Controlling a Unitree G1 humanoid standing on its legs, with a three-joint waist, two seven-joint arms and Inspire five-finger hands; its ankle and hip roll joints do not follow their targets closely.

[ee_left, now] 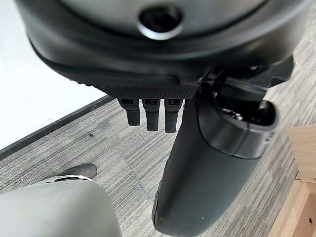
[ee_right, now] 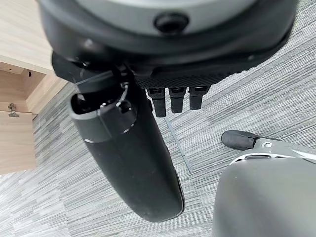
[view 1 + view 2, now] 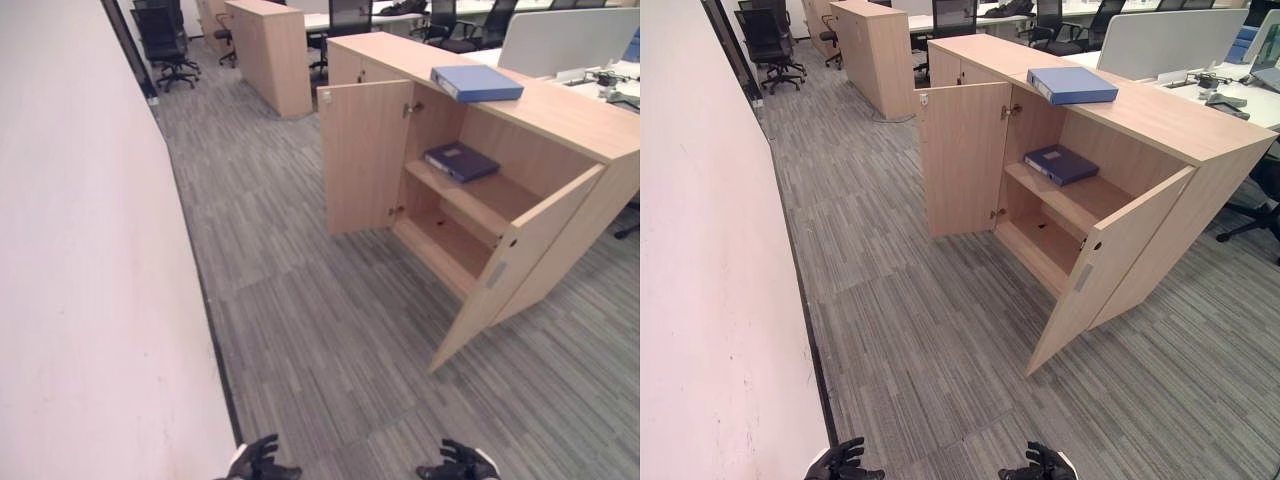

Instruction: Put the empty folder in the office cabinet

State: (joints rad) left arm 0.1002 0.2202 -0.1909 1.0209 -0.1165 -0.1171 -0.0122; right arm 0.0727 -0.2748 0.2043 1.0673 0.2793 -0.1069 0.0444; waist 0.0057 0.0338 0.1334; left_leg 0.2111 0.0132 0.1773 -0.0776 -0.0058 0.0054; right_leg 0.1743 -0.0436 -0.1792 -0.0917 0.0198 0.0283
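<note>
Here, in the left eye view, the cabinet (image 3: 560, 130) fills the upper right of the frame with both doors swung open. A light blue folder (image 3: 477, 83) lies flat on its top, and a dark blue folder (image 3: 460, 161) lies on the upper shelf (image 3: 480, 200) inside. Grey carpet (image 3: 300, 300) covers the middle, a white wall (image 3: 80, 250) runs down the left side, and office chairs (image 3: 165, 40) stand at the upper left. The left robot hand (image 3: 258, 462) and the right robot hand (image 3: 460, 463) show at the bottom edge, both empty.

The right eye view adds a white divider panel (image 3: 1170, 40) at the upper right, behind the cabinet.

The left wrist view shows the left robot hand's fingers (image 1: 152, 114) hanging loose and straight over the carpet, thumb (image 1: 207, 173) apart, holding nothing; a wooden edge shows at the lower right.

The right wrist view shows the right robot hand's fingers (image 2: 177, 100) likewise relaxed and empty, with the cabinet's open door at the left edge.
</note>
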